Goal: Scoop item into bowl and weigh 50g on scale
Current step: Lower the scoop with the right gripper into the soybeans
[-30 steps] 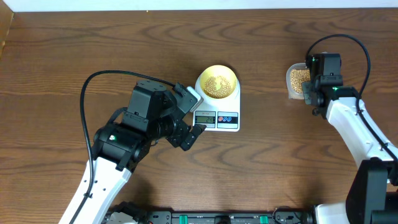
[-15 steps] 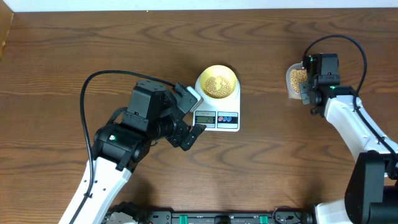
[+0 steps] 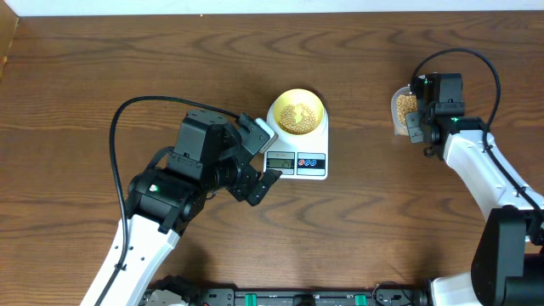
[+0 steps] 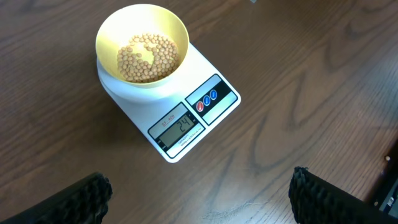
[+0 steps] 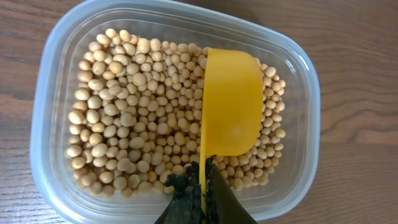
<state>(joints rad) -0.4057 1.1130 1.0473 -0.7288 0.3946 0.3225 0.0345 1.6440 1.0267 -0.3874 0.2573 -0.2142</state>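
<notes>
A pale-yellow bowl holding a layer of tan beans stands on the white scale; its display is lit. My left gripper hovers open at the scale's near-left side, nothing between its fingers. My right gripper is shut on the handle of a bright yellow scoop. The scoop is turned on its side over the beans in a clear plastic tub at the right.
The dark wood table carries only the scale and the tub. A black cable loops from the left arm, and another arcs over the right arm.
The right gripper with the scoop has shifted slightly down and left over the tub. The left arm, bowl and scale have not moved.
</notes>
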